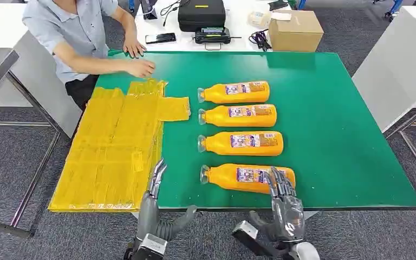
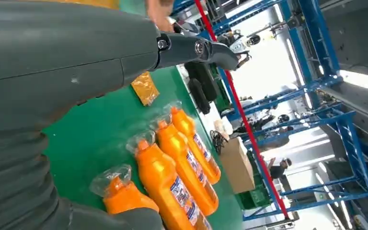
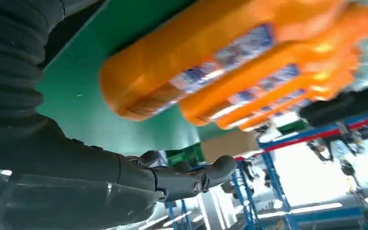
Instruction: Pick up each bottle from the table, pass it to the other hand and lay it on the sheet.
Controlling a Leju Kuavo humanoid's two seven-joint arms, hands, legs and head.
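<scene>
Four orange plastic bottles with clear caps and printed labels lie on their sides in a column on the green table mat (image 1: 330,135), from the farthest bottle (image 1: 234,92) to the nearest bottle (image 1: 247,177), all off the one crinkled yellow plastic sheet (image 1: 114,146) to their left. The left hand (image 1: 154,208) is released with fingers spread at the table's near edge, and the right hand (image 1: 284,208) is released too, its fingertips (image 1: 278,181) overlapping the nearest bottle, contact unclear. A person's two hands (image 1: 141,67) rest by the sheet's far end.

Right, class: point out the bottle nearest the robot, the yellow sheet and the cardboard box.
nearest bottle (image 1: 249,176), head view, on its label.
yellow sheet (image 1: 114,146), head view, on its bare middle.
cardboard box (image 1: 295,30), head view, on its top face.
</scene>
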